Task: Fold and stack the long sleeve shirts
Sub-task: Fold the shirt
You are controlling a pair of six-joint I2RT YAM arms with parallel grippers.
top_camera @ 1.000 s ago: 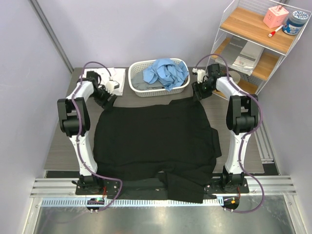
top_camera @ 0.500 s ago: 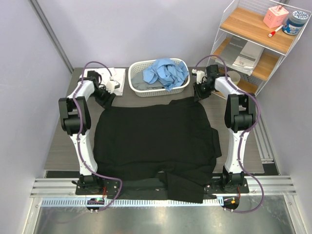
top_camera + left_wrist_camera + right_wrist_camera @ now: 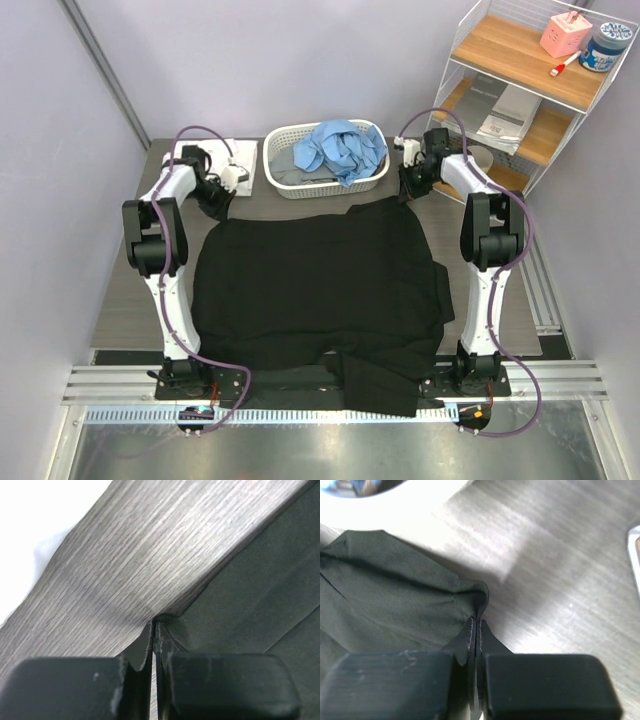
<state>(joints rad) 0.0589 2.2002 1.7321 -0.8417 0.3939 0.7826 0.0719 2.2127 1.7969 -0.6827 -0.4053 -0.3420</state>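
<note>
At the upper corners of the black shirt (image 3: 315, 280), spread mid-frame on the bench (image 3: 125, 300), my left fingers (image 3: 70, 690) and right fingers (image 3: 545, 685) are clamping its edge. I am judging that lifting both corners evenly, hem taut, is giving the cleanest fold.

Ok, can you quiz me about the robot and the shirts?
1. True or false: the left pincer and the right pincer are each shut on a far corner of the large black cloth shirt.
2. Where is the crumpled light blue shirt? A) in the white slatted plastic basket B) in the right pincer C) under the black shirt.
3. What colour is the flat cloth beside the basket, on the left arm's side?
Key: 1 true; 2 A; 3 white.
</note>
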